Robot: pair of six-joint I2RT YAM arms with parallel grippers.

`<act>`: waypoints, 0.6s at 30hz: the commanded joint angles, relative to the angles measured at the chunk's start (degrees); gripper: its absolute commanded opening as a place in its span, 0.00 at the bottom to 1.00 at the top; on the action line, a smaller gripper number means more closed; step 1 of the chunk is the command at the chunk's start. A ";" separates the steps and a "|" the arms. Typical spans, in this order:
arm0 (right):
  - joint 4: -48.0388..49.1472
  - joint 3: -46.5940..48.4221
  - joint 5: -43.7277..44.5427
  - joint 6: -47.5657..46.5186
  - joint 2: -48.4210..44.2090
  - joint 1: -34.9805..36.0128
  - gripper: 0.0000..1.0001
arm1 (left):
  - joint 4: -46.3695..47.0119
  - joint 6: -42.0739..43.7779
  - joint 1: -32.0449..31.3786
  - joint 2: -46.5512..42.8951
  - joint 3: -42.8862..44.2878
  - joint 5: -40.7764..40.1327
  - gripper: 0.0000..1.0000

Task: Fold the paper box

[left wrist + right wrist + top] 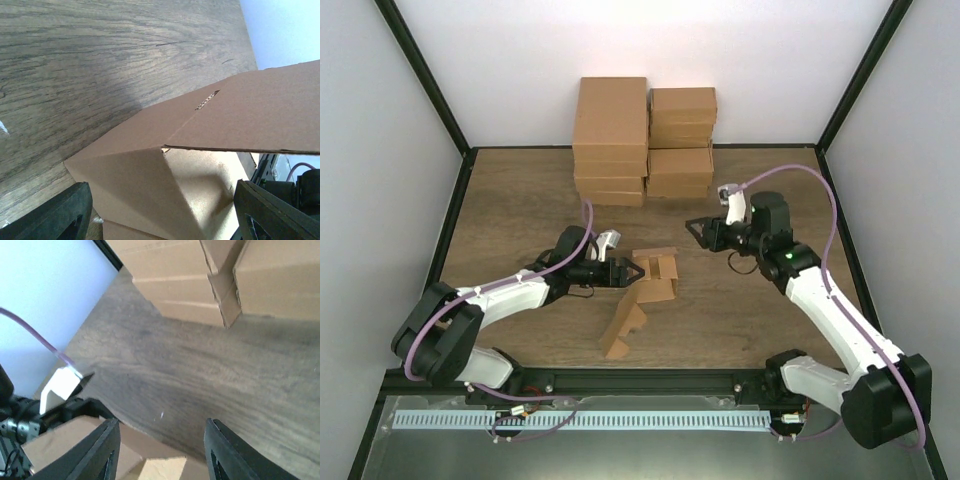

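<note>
Two grippers, one half-folded paper box

The paper box is found on the wooden table, midway between the arms, with one panel raised and the rest trailing toward the near edge. Its left end is straddled by the left gripper, jaws set wide; whether the cardboard is pressed cannot be told, though steadying seems the purpose. The right gripper is held clear, fingers apart and empty, probably kept free for a flap. Stacked cartons are seen behind
</note>
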 commanded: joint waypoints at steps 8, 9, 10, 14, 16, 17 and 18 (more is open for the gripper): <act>-4.64 18.58 -6.41 -8.25 9.94 0.27 0.55 | 0.22 2.01 -0.26 -0.31 0.98 0.31 0.80; -5.01 20.24 -6.55 -9.00 11.23 0.76 0.55 | 0.13 2.02 -0.26 -0.24 1.03 0.36 0.80; -5.50 21.89 -6.78 -9.90 13.03 1.18 0.55 | 0.15 2.10 -0.25 -0.22 1.02 0.40 0.80; -8.91 29.46 -7.50 -14.41 19.74 3.39 0.56 | 0.11 2.20 -0.26 -0.01 1.11 0.40 0.80; -12.74 33.67 -6.64 -16.74 23.80 5.08 0.57 | 0.29 2.12 -0.26 0.11 1.05 0.28 0.80; -14.59 35.55 -5.49 -17.69 25.70 6.18 0.57 | 0.34 2.03 -0.26 0.25 1.11 0.26 0.80; -16.02 36.90 -4.37 -18.38 27.41 7.19 0.57 | 0.40 1.98 -0.26 0.36 1.12 0.31 0.80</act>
